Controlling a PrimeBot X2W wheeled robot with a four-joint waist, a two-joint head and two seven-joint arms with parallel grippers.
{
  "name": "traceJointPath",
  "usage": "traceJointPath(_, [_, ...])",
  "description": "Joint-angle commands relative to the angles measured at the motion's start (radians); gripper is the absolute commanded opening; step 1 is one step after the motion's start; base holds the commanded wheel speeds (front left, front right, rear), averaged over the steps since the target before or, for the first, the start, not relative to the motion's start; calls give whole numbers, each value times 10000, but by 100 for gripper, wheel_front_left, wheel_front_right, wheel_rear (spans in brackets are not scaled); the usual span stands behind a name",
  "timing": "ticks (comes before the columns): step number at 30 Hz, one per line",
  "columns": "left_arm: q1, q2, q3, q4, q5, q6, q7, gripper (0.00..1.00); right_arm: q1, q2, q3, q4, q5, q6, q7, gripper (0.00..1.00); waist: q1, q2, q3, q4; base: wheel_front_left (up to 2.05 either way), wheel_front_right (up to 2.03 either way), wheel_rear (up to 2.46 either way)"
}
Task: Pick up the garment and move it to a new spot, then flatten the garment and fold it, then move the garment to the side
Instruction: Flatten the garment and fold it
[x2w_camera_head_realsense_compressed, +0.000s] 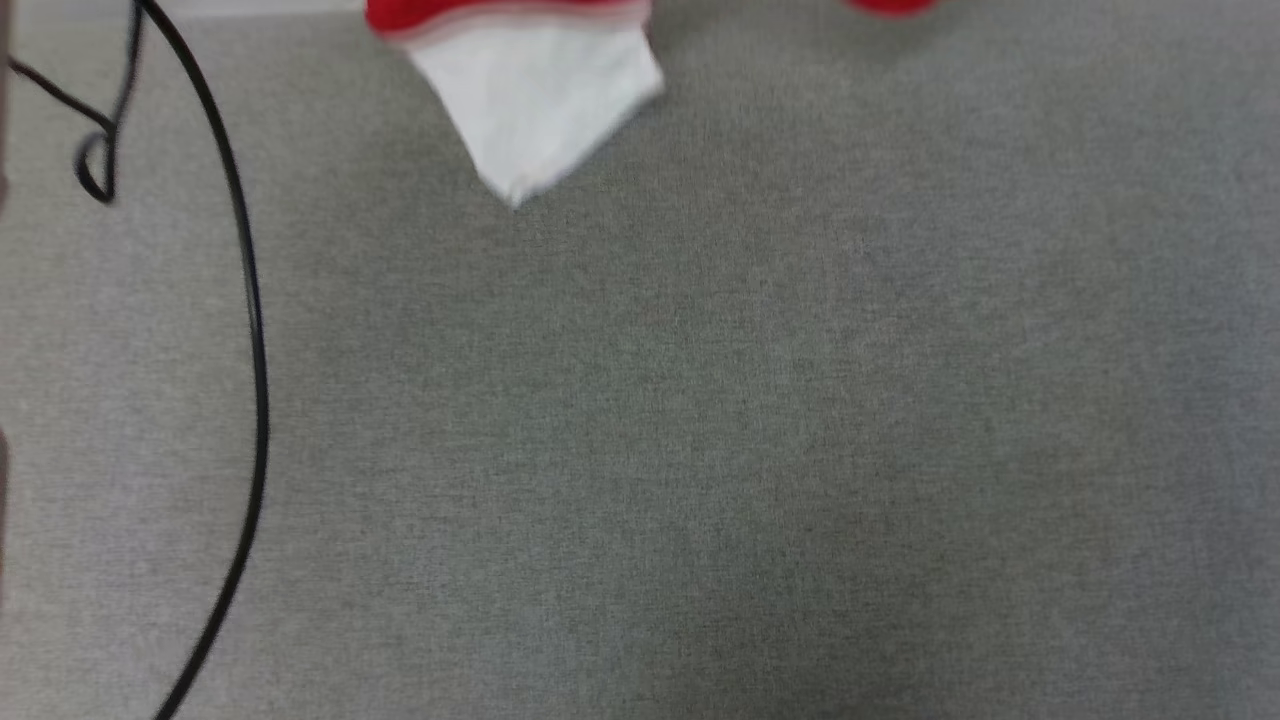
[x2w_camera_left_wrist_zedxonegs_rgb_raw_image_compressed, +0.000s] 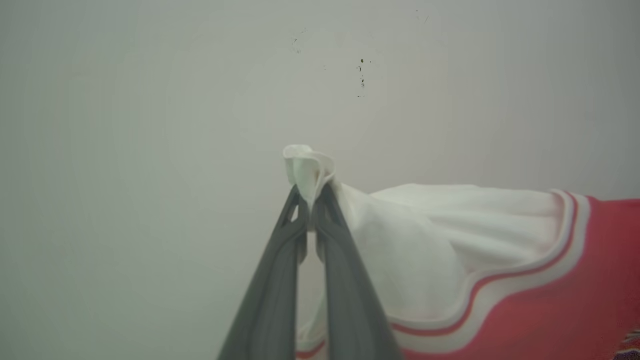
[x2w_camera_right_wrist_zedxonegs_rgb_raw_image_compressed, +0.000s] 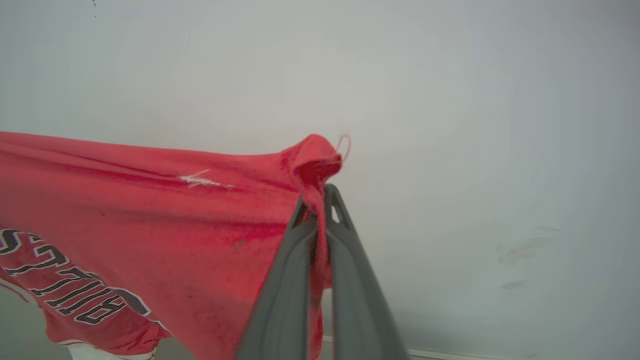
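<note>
Above the floor (x2w_camera_head_realsense_compressed: 700, 450), both jaws clamp the garment (x2w_camera_head_realsense_compressed: 540, 100), largely cut off.

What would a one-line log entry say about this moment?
left gripper: shut on white sleeve | right gripper: shut on red edge | garment: held up, stretched between them

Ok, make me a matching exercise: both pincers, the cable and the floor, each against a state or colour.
Column one: 1 left pincer; 2 right pincer; 3 cable; 4 floor.
Column two: A grey; B black; C shut on the garment's red cloth; D shut on its white cloth.
Pairs: 1-D, 2-C, 3-B, 4-A.
</note>
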Motion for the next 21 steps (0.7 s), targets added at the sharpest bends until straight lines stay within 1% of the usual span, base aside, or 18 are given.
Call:
traceJointPath(1, [-523,163,45,244,105,-15,2,0,-465,-126,-137,193,-119,-25,-139,0,-1,0,566,-98,0,0,0])
traceJointPath(5, [-1536,226,-66,630,298,-76,80,0,-1379,-97,-192,522,-269,-26,-354,0,-1,0,1293,-127,0,0,0])
traceJointPath(8, [-2024,120,-112,879,351,-102,30,0,-1776,28,-136,808,-363,-26,-545,0,-1,0,1799,-123,0,0,0])
traceJointPath(11, [-2246,7,-120,1087,297,-142,26,0,-1952,127,-58,955,-337,-25,-655,0,-1,0,2081,-114,0,0,0])
traceJointPath(15, [-2297,-175,-55,1509,86,-240,-164,0,-2022,342,106,1343,-180,-23,-854,0,-1,0,2453,-105,0,0,0])
traceJointPath(21, [-1740,-437,107,2312,-360,-520,-420,0,-1689,487,618,1760,204,-23,-1064,0,-1,0,2656,-47,0,0,0])
